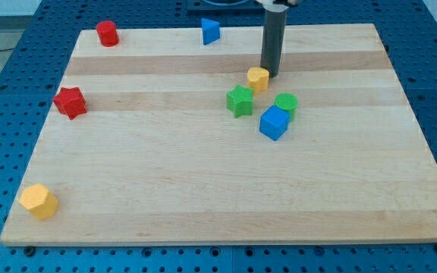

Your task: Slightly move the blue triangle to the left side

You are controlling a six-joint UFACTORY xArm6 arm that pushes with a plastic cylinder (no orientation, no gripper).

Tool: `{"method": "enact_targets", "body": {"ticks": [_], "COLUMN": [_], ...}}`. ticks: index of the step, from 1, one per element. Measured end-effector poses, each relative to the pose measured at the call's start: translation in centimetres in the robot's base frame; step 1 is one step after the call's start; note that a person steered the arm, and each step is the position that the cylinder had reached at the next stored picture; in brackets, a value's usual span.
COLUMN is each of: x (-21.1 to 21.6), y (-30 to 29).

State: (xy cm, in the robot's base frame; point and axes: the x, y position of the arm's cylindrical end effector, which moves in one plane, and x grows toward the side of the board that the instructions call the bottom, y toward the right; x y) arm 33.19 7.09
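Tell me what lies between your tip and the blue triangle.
Nothing: in the camera view, only bare board separates my tip from the blue triangle.

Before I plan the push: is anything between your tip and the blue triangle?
Nothing visible. My tip sits beside the small yellow block; bare board lies between it and the blue triangle toward the view's upper left.

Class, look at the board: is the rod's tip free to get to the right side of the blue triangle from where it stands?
Probably yes: my tip sits beside the small yellow block, and nothing lies between it and the blue triangle.
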Motion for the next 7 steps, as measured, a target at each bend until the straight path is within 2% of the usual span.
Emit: {"method": "enact_targets", "body": {"ticks": [1, 2, 3, 4, 7], "x": [0.9, -0.5, -9.1, -13.8, -13.9], "y": [0.0, 0.1, 2.2, 2.0, -4.5]}}
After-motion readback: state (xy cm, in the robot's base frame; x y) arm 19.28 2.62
